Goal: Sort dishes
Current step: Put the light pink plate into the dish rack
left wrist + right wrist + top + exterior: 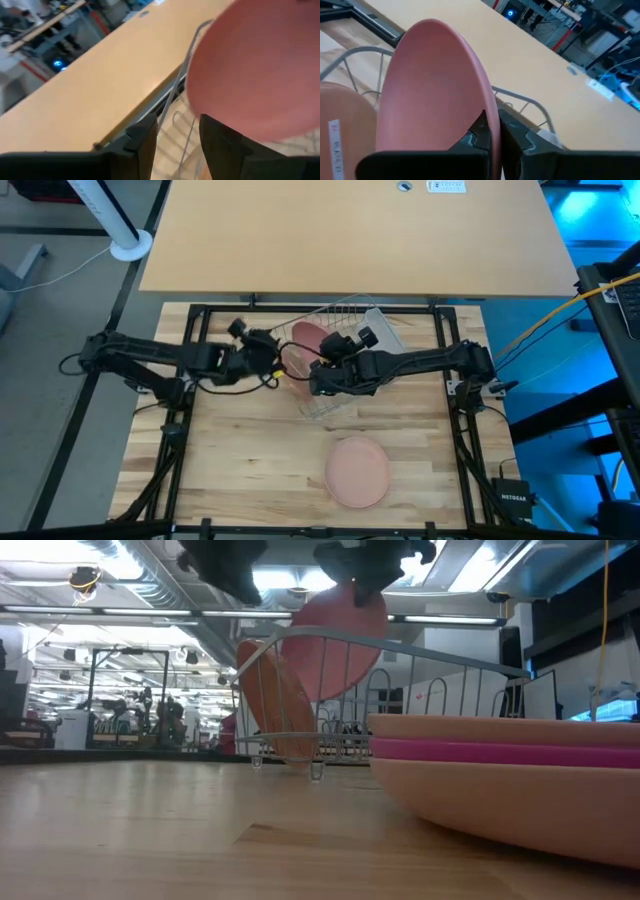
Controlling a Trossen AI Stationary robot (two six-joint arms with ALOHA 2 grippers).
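My right gripper (492, 131) is shut on a pink plate (435, 85), held on edge over the silver wire rack (400, 670) at the table's far middle. A tan plate (275, 705) leans on its edge inside the rack. My left gripper (175, 137) stands open close beside the pink plate (260, 65), with nothing between its fingers. Near the front edge lies a stack of plates (520, 770): tan on top, magenta in the middle, peach below. My right gripper pinches the pink plate's rim (487, 107) between its two fingers, one on each face. The fingers come from the table's right, slanting down. The plate hangs on edge below them (335, 640), its lower part behind the rack's top wire; whether it rests on the rack does not show.
The rack's wire rim (345, 310) and upright prongs (435, 695) surround the held plate. The plate stack (357, 470) takes up the near middle of the wooden table (250, 460). A tan desk (350, 230) lies beyond the far edge.
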